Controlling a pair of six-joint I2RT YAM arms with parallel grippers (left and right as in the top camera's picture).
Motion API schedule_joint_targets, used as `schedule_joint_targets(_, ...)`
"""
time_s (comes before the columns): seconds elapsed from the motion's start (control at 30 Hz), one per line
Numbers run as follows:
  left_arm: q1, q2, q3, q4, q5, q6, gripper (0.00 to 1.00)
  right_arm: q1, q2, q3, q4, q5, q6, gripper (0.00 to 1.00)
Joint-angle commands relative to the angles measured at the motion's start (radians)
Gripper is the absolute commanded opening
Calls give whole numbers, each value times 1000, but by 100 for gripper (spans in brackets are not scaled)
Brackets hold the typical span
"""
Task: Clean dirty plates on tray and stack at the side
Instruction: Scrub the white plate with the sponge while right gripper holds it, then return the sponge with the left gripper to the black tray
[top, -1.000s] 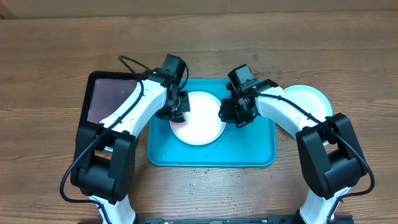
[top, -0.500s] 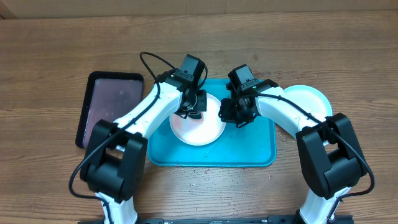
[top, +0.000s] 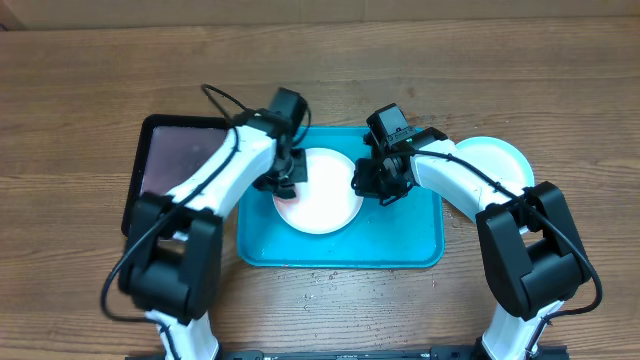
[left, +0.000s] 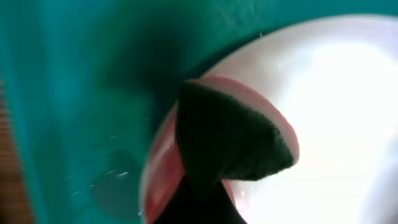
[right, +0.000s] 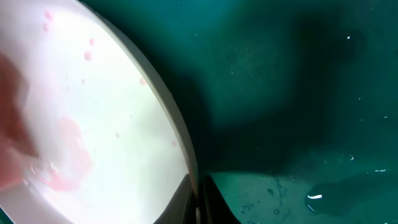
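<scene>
Your left jaws are clamped on a dark sponge and press it onto the left edge of the white plate, where a red smear shows along the rim. Your right jaws are closed tight on the same plate's right rim. The plate lies flat in the teal tray at the middle of the desk. A light blue plate sits on the desk just right of the tray. A dark tray lies at its left.
</scene>
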Motion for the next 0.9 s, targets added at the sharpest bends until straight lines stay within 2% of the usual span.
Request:
schedule_joint_targets(0.0,26,-115,12,-6,-39,23,4,0,-23,14,2,-4,2,4)
schedule_joint_targets(0.2,125,-212,12,-63,-40,32,5,0,-25,30,0,31,-53,4)
schedule_joint_targets(0.5,336,-241,-11,-69,21,236,4,1,-92,114,-68,200,-98,4)
schedule_joint_targets(0.67,418,-241,-83,16,71,312,4,20,-163,154,-98,367,-118,4)
schedule_joint_targets(0.87,496,-240,-199,132,108,410,4,109,-263,161,-85,698,-169,4)
